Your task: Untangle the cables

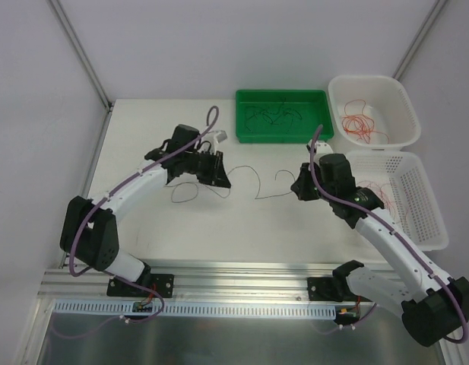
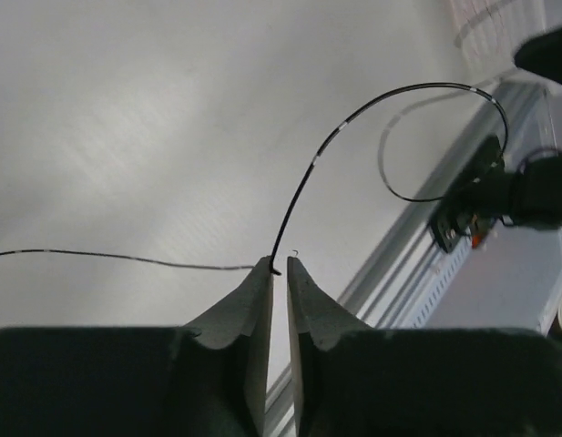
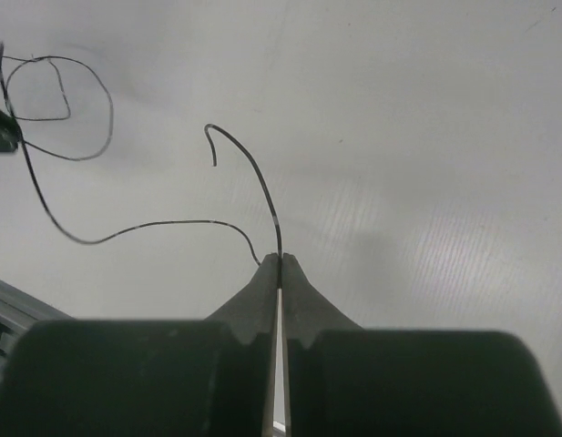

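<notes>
We see one long, thin black cable (image 1: pixel 258 197) hanging in loose curls above the white table (image 1: pixel 242 232), strung between the two arms. Near the left arm it forms a loop, then it snakes rightward to the right arm.

The left gripper (image 2: pixel 281 264) hovers well above the table with its jaws parted by a narrow slit, wider than the cable. The black cable meets the inner tip of one of its grey fingers (image 2: pixel 253 300) and arcs away from there in both directions. We do not see it pressed from both sides.

The right gripper (image 3: pixel 280 259) is closed tight on the same cable. The strand runs down the seam between its two fingertips, while a short hooked end and a longer run leave the tips above the table.

At the far edge stands a green rectangular plastic tray (image 1: pixel 280 93) holding a tangle of dark cables (image 1: pixel 274 115). Just beside it on the right, a white plastic basket (image 1: pixel 369 79) holds curled red cables (image 1: pixel 359 125). A second white basket, a perforated one near the right arm, holds more red strands (image 1: pixel 394 194).
</notes>
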`<move>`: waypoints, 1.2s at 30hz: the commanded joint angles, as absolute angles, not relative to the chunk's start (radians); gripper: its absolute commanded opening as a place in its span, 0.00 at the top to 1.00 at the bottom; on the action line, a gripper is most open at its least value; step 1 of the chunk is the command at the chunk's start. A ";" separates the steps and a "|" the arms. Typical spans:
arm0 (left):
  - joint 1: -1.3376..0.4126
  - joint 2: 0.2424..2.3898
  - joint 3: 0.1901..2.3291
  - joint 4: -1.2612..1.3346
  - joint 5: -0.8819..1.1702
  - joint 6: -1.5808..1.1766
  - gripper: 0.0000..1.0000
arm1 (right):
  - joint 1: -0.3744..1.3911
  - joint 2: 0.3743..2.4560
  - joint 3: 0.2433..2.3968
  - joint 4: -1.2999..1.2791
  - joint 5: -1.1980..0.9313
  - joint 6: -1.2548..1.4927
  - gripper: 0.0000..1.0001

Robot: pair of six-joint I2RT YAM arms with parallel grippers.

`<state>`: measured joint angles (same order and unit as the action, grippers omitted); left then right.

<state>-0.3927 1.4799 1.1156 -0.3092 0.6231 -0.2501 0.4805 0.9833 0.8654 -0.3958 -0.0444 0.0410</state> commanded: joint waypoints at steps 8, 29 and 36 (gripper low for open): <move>-0.462 1.359 1.109 -0.261 0.510 -0.184 0.26 | 0.584 1.028 0.867 -0.302 -0.117 0.032 0.98; -0.287 1.167 1.034 -0.273 0.106 -0.236 0.10 | 0.798 1.658 1.196 -0.203 -0.044 -0.003 0.80; -0.272 1.172 1.039 -0.275 0.126 -0.239 0.11 | 0.798 1.789 1.246 -0.183 -0.129 0.058 0.48</move>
